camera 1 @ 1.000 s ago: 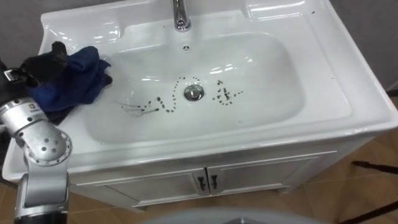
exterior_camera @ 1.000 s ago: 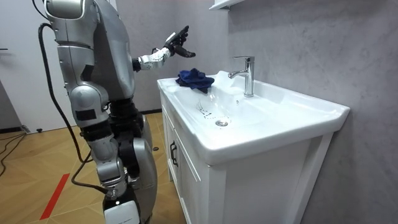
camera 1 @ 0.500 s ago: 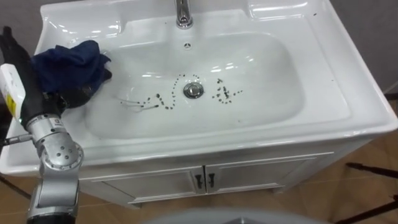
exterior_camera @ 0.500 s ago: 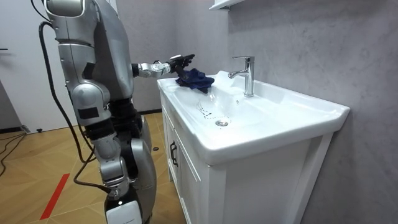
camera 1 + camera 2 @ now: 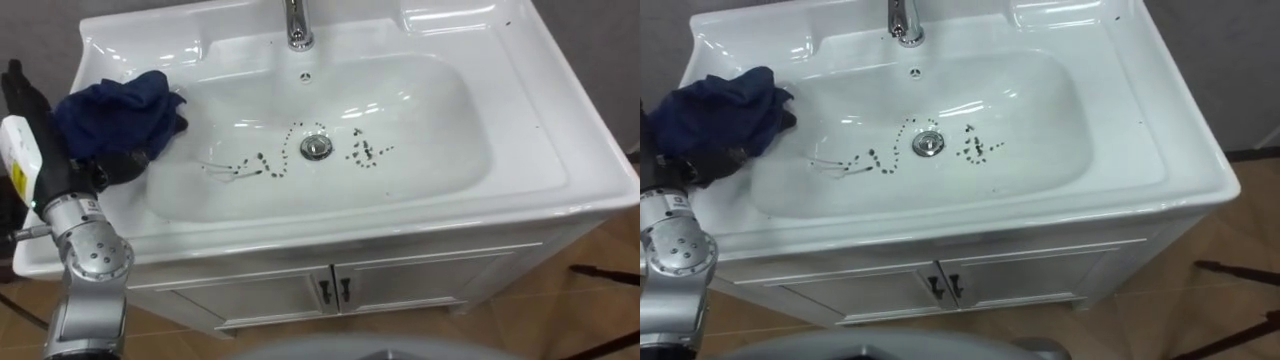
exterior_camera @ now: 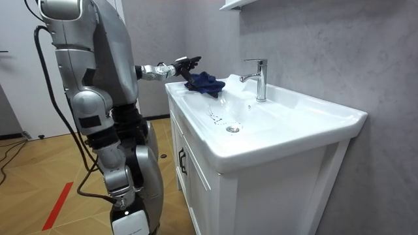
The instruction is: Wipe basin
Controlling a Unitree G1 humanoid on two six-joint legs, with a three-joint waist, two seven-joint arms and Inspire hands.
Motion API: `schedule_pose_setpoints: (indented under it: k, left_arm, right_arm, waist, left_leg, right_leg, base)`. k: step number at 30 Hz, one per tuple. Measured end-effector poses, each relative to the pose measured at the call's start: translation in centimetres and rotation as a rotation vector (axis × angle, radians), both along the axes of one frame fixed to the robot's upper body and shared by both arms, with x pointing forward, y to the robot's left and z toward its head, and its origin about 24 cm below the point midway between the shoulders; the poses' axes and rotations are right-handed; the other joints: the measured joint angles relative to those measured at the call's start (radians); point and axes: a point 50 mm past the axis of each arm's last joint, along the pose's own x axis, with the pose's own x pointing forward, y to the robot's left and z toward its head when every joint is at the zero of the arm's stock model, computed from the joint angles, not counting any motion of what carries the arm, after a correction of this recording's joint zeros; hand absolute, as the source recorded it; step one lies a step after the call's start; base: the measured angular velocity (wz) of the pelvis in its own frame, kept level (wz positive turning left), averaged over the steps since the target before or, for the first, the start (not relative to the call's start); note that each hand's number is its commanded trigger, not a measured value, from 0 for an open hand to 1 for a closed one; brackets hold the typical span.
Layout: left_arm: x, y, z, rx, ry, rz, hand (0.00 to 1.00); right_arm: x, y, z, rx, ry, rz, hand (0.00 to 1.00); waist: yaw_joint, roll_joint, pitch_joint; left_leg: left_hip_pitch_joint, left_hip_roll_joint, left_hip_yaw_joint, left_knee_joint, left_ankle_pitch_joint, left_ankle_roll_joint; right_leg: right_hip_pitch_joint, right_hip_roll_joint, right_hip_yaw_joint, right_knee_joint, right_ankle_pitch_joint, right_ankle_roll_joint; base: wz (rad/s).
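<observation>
A white basin (image 5: pixel 560 130) is set in a cabinet top, with dark specks (image 5: pixel 365 152) strewn round its drain (image 5: pixel 315 147). A crumpled dark blue cloth (image 5: pixel 120 112) lies on the basin's left rim, spilling over the edge into the bowl. My left hand (image 5: pixel 110 166) lies at the cloth's near left edge, touching it and partly merged with its folds. In the room view the left hand (image 6: pixel 185 63) reaches out at counter height to the cloth (image 6: pixel 205 83).
A chrome tap (image 5: pixel 298 25) stands at the back middle of the basin. Cabinet doors (image 5: pixel 330 290) with dark handles are below the front edge. I stand before the middle of the basin's front side, on a wooden floor (image 6: pixel 39 183).
My left hand has come down from above the cloth to its near left edge. The cloth and specks lie as before; the eye views have shifted a little.
</observation>
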Motion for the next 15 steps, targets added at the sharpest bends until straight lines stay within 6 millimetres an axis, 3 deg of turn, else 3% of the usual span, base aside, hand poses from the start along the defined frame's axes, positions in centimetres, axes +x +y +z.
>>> schedule_pose_setpoints:
  k: [15]
  left_arm:
    - [0.2,-1.1,-0.2,0.086,0.03,-0.059,0.0]
  right_arm:
    - [-0.3,0.0,0.0,0.001,0.008,0.012,0.0]
  waist:
    - [-0.001,-0.005,0.0037]
  left_leg:
    - [-0.004,0.002,0.0,0.0,0.0,0.0]
  right_leg:
    - [0.001,0.003,0.0,-0.017,0.001,-0.001]
  base:
    - [0.0]
